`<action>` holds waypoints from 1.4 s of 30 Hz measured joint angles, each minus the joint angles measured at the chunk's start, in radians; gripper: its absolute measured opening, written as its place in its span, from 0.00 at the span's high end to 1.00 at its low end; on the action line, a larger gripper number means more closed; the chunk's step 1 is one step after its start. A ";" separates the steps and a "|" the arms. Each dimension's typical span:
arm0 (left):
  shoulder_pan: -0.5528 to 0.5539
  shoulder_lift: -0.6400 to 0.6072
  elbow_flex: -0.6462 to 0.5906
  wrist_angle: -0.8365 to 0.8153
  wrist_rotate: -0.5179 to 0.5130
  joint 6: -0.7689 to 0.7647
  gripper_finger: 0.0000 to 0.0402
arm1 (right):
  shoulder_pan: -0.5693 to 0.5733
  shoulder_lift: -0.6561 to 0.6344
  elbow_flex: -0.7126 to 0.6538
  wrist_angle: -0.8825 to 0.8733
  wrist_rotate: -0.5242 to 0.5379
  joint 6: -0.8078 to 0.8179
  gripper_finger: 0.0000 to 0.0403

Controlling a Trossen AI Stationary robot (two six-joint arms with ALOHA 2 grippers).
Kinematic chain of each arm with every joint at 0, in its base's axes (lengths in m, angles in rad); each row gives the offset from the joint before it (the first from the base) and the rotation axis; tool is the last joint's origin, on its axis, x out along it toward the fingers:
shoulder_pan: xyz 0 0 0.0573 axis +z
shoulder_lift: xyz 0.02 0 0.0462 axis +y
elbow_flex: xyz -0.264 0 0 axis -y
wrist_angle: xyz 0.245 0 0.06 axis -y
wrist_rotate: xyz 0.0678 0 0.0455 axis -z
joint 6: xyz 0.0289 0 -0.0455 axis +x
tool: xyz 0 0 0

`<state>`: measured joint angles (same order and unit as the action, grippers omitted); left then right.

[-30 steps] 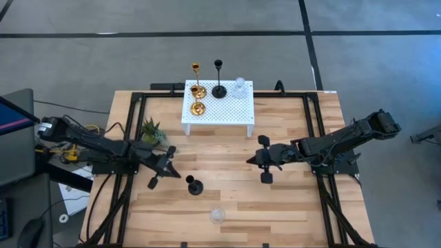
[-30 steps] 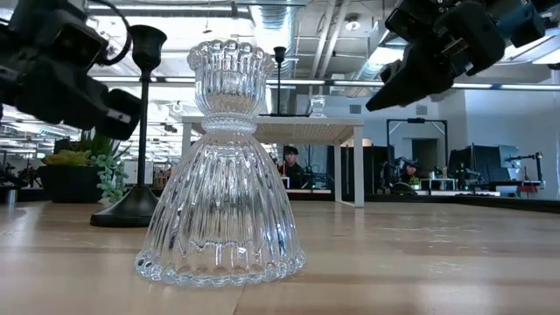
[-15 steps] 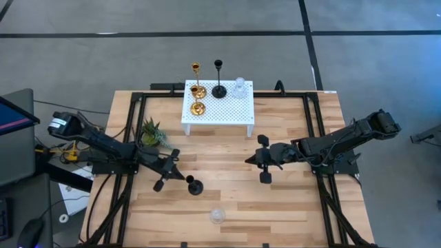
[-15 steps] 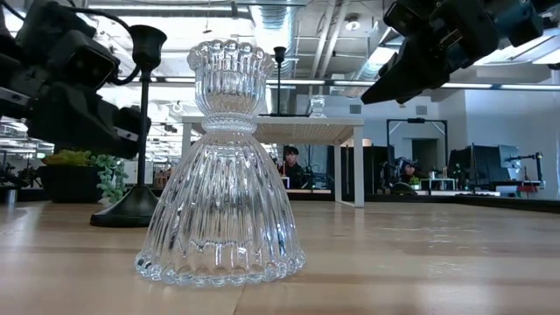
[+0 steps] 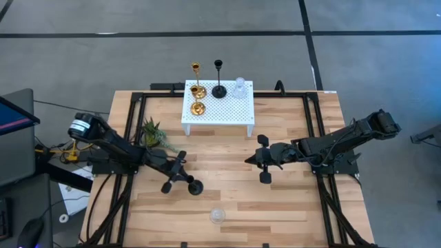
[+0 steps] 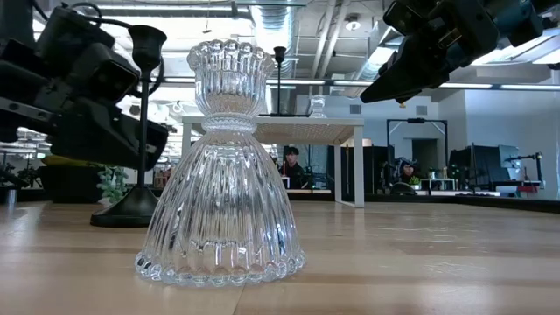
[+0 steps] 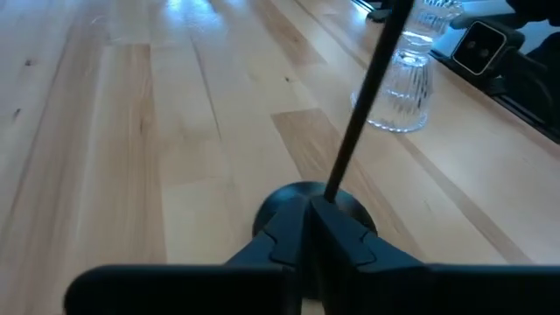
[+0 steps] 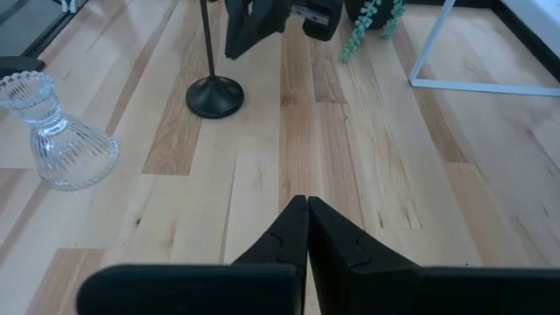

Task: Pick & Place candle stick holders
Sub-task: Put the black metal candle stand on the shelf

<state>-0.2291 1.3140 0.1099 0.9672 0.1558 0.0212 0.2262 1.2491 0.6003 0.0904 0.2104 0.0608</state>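
Landmark: white perforated stand [image 5: 218, 109] at the far middle of the wooden worktop [image 5: 289, 207]. On the stand: two gold holders [image 5: 197, 100] on its left part, one black holder [image 5: 218, 88] in the middle, one clear glass holder [image 5: 239, 87] on its right. Well in front of the stand, a second black holder [image 5: 195, 186] stands upright on the worktop; further front again, near the worktop's front edge, a second glass holder [image 5: 217, 216] stands alone, looming large in the low view [image 6: 220, 166]. Left pincer [image 5: 180, 176] sits just beside the front black holder; in the left wrist view its fingers [image 7: 346, 236] look closed together right before the holder's base [image 7: 293, 199], stem rising just past them. Cannot tell from the frames whether it touches the stem, but it does not clamp it. Right pincer [image 5: 252, 158] hangs in front of the stand's right leg, above the worktop, fingers closed, nothing held. Small green plant [image 5: 153, 132] stands left of the stand.
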 joint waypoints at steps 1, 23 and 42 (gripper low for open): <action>0.000 0.014 0.012 0.000 0.000 0.000 0.94 | 0.000 0.000 0.000 0.000 0.000 0.000 1.00; -0.002 0.043 0.034 -0.004 0.102 -0.079 0.63 | 0.000 0.000 0.000 0.001 0.000 0.069 1.00; -0.002 0.203 0.116 0.005 0.080 -0.078 0.51 | 0.001 0.000 0.000 0.008 0.000 0.075 1.00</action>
<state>-0.2306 1.5165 0.2263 0.9726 0.2363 -0.0570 0.2276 1.2491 0.6003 0.0982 0.2100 0.1356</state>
